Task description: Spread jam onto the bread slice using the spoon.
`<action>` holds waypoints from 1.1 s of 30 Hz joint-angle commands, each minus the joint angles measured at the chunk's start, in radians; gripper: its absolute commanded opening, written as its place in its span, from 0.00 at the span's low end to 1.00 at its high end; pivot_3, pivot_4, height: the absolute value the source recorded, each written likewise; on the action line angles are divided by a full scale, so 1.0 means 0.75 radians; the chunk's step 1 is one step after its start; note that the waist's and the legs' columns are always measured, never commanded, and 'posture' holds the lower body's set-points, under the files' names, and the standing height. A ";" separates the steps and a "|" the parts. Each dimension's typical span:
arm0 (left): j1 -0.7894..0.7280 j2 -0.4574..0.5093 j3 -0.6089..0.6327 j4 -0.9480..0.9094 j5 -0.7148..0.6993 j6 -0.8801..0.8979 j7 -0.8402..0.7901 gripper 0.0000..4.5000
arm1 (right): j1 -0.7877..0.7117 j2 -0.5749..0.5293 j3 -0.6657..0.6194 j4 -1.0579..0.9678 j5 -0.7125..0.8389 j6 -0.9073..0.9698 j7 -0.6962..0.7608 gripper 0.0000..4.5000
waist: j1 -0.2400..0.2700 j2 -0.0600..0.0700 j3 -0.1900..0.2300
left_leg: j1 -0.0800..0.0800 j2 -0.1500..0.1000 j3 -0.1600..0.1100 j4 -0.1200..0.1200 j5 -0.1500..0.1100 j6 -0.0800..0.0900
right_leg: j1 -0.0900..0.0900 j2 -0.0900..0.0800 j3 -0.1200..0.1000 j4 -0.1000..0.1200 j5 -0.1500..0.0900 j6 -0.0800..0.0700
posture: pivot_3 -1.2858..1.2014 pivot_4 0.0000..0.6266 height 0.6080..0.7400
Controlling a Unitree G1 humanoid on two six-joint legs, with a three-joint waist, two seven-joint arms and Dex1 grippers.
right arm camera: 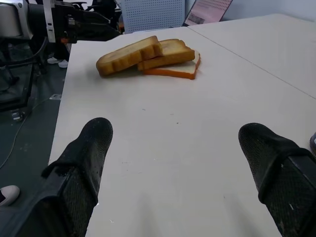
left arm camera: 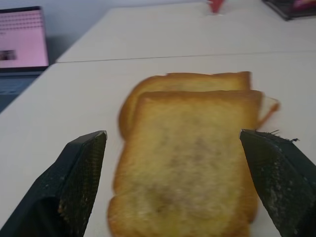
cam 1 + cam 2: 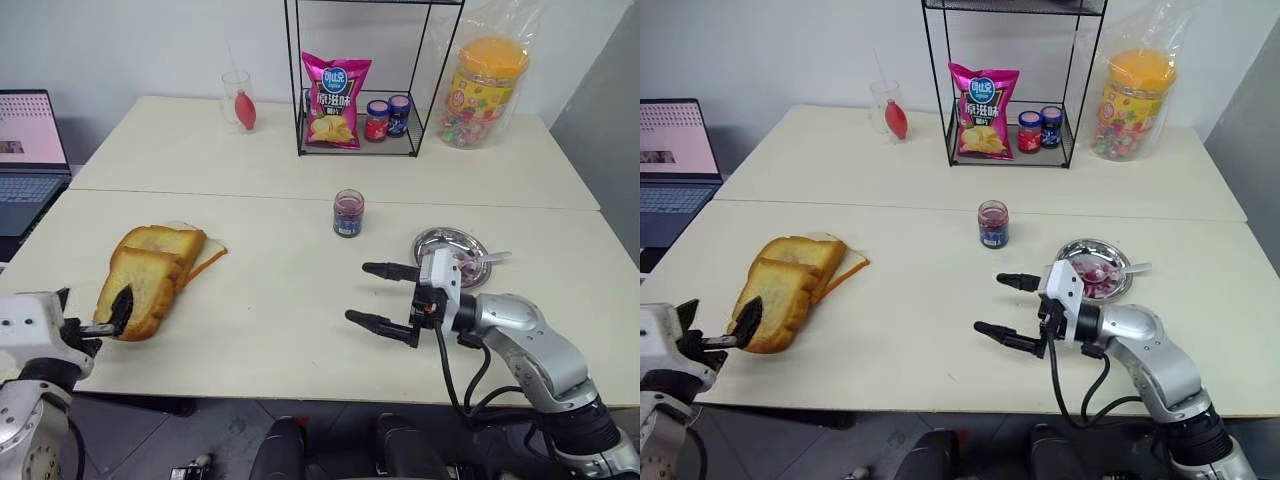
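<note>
The bread slice (image 3: 137, 287) lies at about nine o'clock on the tabletop (image 3: 280, 300), near the front edge, leaning partly over a second toast slice (image 3: 165, 242) that sits on a pale white slice (image 3: 208, 258). My left tool (image 3: 112, 316) is at the slice's near end, its two black fingers spread wide with the bread between them in the wrist view; it grips nothing, and I cannot tell whether a fingertip brushes the crust.

The jam (image 3: 348, 213) stands upright in its small clear jar near the middle of the tabletop, toward twelve o'clock from my right tool (image 3: 378, 295). That tool hangs over bare tabletop, pointing toward nine o'clock, fingers wide apart and empty.

The metal dish (image 3: 446, 244) sits at about three o'clock, just behind my right wrist, with the spoon (image 3: 488, 259) resting in it, handle over the rim.

Farther back, a wire rack (image 3: 360, 80) holds a crisp bag (image 3: 335, 98) and two lidded jars (image 3: 387, 117). A laptop (image 3: 30, 150) sits off the tabletop's nine o'clock side.
</note>
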 commanded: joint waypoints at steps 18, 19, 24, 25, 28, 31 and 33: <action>0.017 0.065 -0.163 0.015 0.174 0.172 0.017 0.84 | 0.060 -0.024 -0.030 -0.140 0.012 0.024 -0.021 1.00 | -0.001 0.000 0.000 | 0.000 0.001 0.000 -0.001 0.000 0.000 | -0.001 0.000 -0.001 0.000 -0.001 -0.001 | 0.52 0.24 1.00; 0.011 0.059 -0.160 0.015 0.167 0.192 0.023 0.80 | 0.059 -0.027 -0.030 -0.144 0.016 0.027 -0.017 1.00 | -0.001 0.000 0.000 | 0.000 0.001 0.000 -0.002 0.000 0.000 | -0.001 0.000 -0.001 0.000 -0.001 -0.001 | 0.52 0.24 1.00; -0.021 0.047 -0.168 0.018 0.179 0.253 0.064 0.58 | 0.051 -0.058 -0.028 -0.164 0.058 0.062 0.020 1.00 | -0.001 0.000 0.000 | 0.000 0.001 0.000 -0.001 0.000 -0.001 | -0.001 0.000 0.000 0.000 -0.001 -0.001 | 0.52 0.24 1.00; -0.024 0.042 -0.168 0.018 0.181 0.258 0.070 0.51 | 0.050 -0.066 -0.027 -0.172 0.068 0.061 0.037 1.00 | -0.001 0.000 0.000 | 0.000 0.001 0.000 -0.002 0.000 -0.001 | -0.001 0.000 -0.001 0.000 -0.001 -0.001 | 0.52 0.24 1.00; -0.030 0.032 -0.170 0.019 0.186 0.264 0.081 0.37 | 0.040 -0.106 -0.007 -0.189 0.063 0.041 0.104 1.00 | -0.001 0.001 0.000 | 0.000 0.001 0.000 -0.002 0.000 -0.001 | -0.001 0.000 0.000 0.000 -0.001 -0.001 | 0.52 0.24 1.00; -0.032 0.017 -0.168 0.013 0.181 0.254 0.085 0.23 | 0.038 -0.163 0.010 -0.202 0.060 0.043 0.173 1.00 | -0.001 0.000 0.000 | 0.000 0.001 0.000 -0.001 0.000 -0.001 | -0.001 0.000 0.000 0.000 -0.001 -0.001 | 0.52 0.24 1.00; -0.039 0.002 -0.165 0.011 0.172 0.243 0.088 0.14 | 0.033 -0.186 0.009 -0.204 0.065 0.045 0.199 1.00 | -0.001 0.000 0.000 | 0.000 0.001 0.000 -0.001 0.000 -0.001 | -0.001 -0.001 -0.001 0.000 -0.001 -0.001 | 0.52 0.24 1.00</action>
